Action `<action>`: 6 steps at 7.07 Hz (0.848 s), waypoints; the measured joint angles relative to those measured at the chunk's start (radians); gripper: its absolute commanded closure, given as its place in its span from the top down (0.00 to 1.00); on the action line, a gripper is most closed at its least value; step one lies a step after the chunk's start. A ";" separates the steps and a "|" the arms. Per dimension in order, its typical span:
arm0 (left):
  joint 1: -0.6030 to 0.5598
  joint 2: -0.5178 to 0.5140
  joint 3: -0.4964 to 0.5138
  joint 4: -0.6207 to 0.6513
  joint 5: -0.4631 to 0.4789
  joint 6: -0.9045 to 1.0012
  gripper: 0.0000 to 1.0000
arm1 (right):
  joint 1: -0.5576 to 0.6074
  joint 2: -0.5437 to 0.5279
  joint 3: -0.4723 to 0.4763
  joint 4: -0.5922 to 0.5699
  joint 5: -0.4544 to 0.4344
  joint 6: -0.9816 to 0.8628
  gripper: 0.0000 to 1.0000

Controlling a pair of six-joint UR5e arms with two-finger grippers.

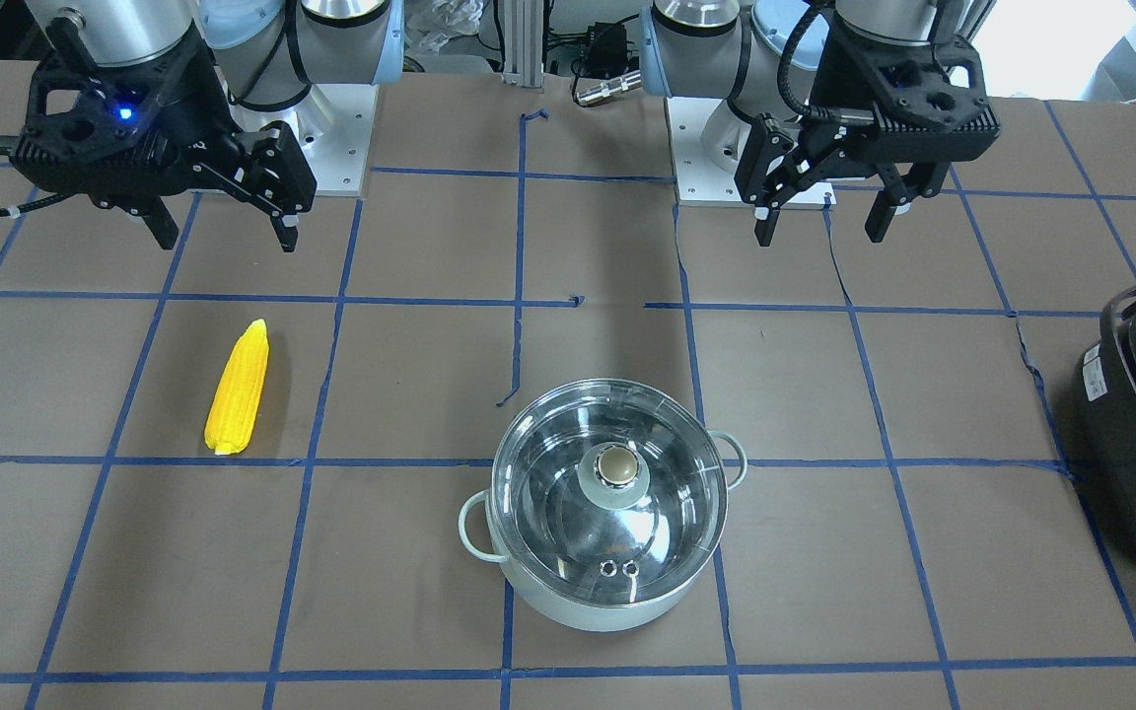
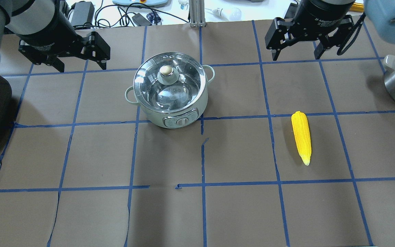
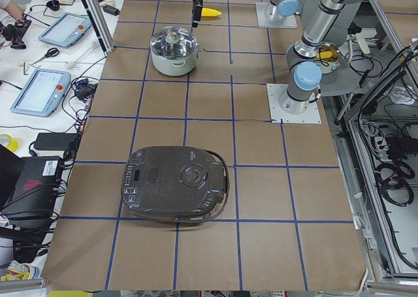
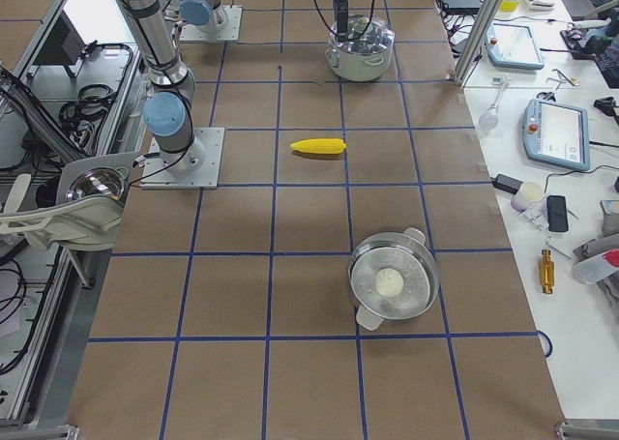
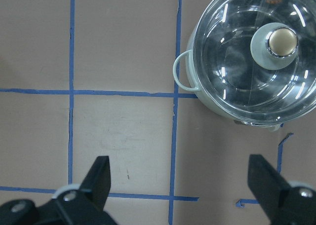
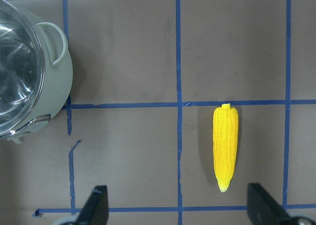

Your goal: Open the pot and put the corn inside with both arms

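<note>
Opening step, by the look of things not yet begun.

Left gripper (image 2: 81, 65): spread wide, holding nothing, up in the air near the pot (image 2: 202, 99) but off to one side, not over it. Right gripper (image 2: 295, 55): likewise spread wide and holding nothing, raised, well apart from the corn (image 2: 301, 137).

Pot: upright on the left arm's half of the tabletop (image 2: 238, 212), glass lid (image 2: 180, 89) seated on it, beige knob (image 2: 166, 70) up and unobstructed. Corn: flat on the right arm's half, well apart from the pot, pointed end toward the robot.

Next, probably: bring the left gripper over the knob, lower, close on it, lift straight up and carry the lid aside. Calls for a centred pinch, given a small rounded knob and a glass lid likely to swing. Then, or meanwhile, take the corn across its middle with the right gripper. Best tilted on the way in, being not much shorter than the pot's width.

Surface: brown paper gridded with blue tape (image 2: 238, 184), broken in spots. Also there: a black cooker (image 3: 175, 183) at the left end, an open steel pot (image 4: 393, 280) at the right end. Around: benches with tablets (image 3: 38, 91), cables and small tools.
</note>
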 measured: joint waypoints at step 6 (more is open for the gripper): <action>-0.005 -0.010 0.008 0.012 -0.002 0.008 1.00 | -0.001 0.000 -0.001 0.000 0.000 0.000 1.00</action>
